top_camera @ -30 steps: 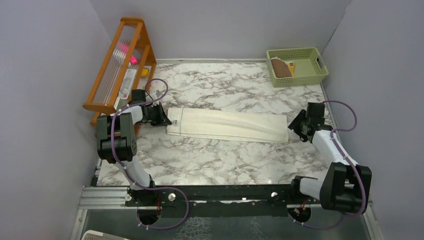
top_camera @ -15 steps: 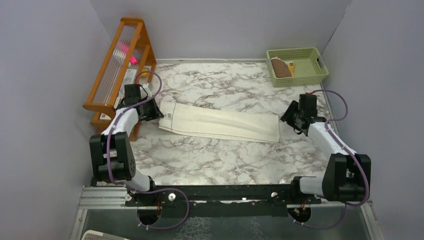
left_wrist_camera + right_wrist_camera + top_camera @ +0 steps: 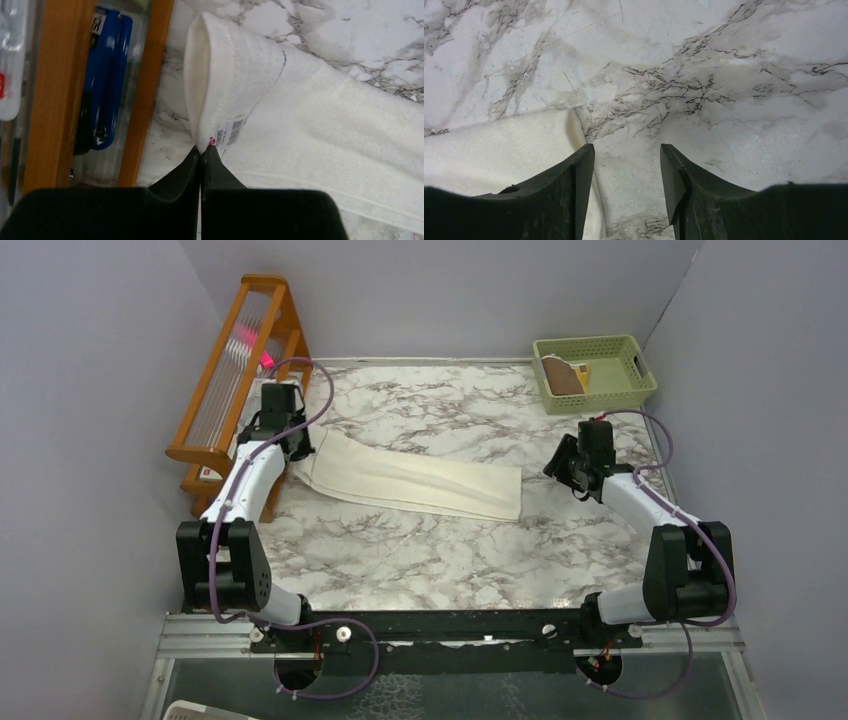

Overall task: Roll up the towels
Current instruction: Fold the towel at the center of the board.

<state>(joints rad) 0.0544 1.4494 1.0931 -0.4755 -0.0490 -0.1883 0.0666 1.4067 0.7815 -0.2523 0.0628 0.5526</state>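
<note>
A long folded cream towel point(image 3: 410, 482) lies slanted across the marble table point(image 3: 440, 550). My left gripper point(image 3: 291, 447) is at its far-left end. In the left wrist view the gripper point(image 3: 201, 149) is shut on that end by the printed label point(image 3: 230, 132), and the pinched edge point(image 3: 210, 60) stands lifted in a fold. My right gripper point(image 3: 562, 468) is open just off the towel's right end. Only marble shows between its fingers point(image 3: 626, 150), and the towel's end point(image 3: 499, 145) lies by the left finger. The brown towel point(image 3: 563, 375) sits in the basket.
A green basket point(image 3: 640, 365) stands at the back right corner. A wooden rack point(image 3: 235, 370) with tools runs along the left wall, and its rail point(image 3: 150, 85) and a blue tool point(image 3: 107, 75) lie close beside the left gripper. Grey walls enclose the table.
My left gripper has dragged the cream towel's left end away and leftward toward the rack, so the whole towel slid left and now slants. The open right gripper followed its right end.
</note>
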